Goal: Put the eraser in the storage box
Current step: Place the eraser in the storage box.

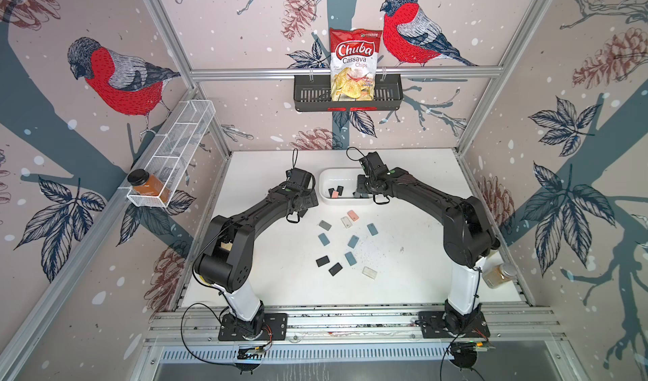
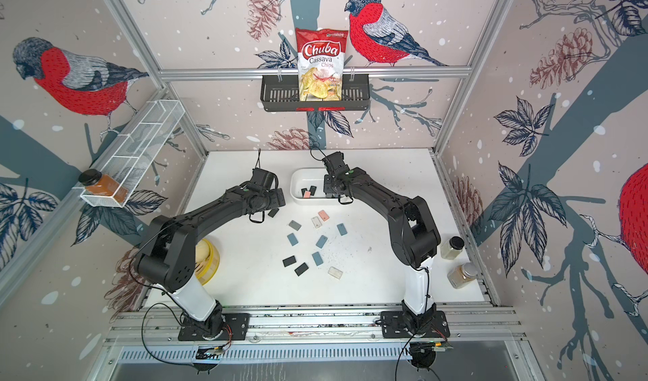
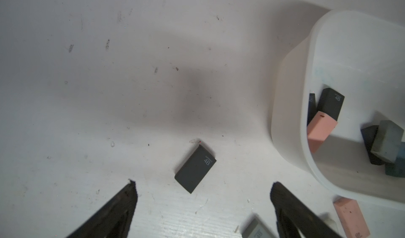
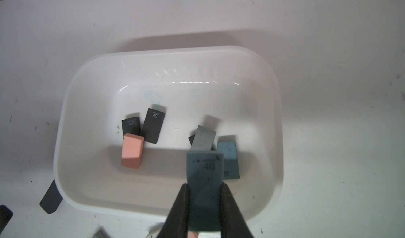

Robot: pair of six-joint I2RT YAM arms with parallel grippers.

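My right gripper (image 4: 205, 185) is shut on a blue-grey eraser (image 4: 205, 169) marked 4B, which hangs over the near side of the white storage box (image 4: 175, 50). Several erasers lie inside the box, among them a pink one (image 4: 131, 151), two black ones and a blue one (image 4: 228, 158). My left gripper (image 3: 203, 183) is open, low over the table just left of the box (image 3: 285, 107). A black eraser (image 3: 195, 169) lies flat just beyond its fingertips, untouched. Both top views show the box (image 1: 336, 174) at the middle back, between the two grippers (image 1: 308, 200) (image 1: 361, 190).
Several loose erasers (image 1: 352, 241) are scattered on the table in front of the box. A black slotted basket (image 1: 308, 95) with a chips bag hangs on the back wall. A white wire rack (image 1: 175, 151) holds a jar at the left. Two jars (image 2: 452, 247) stand at the right edge.
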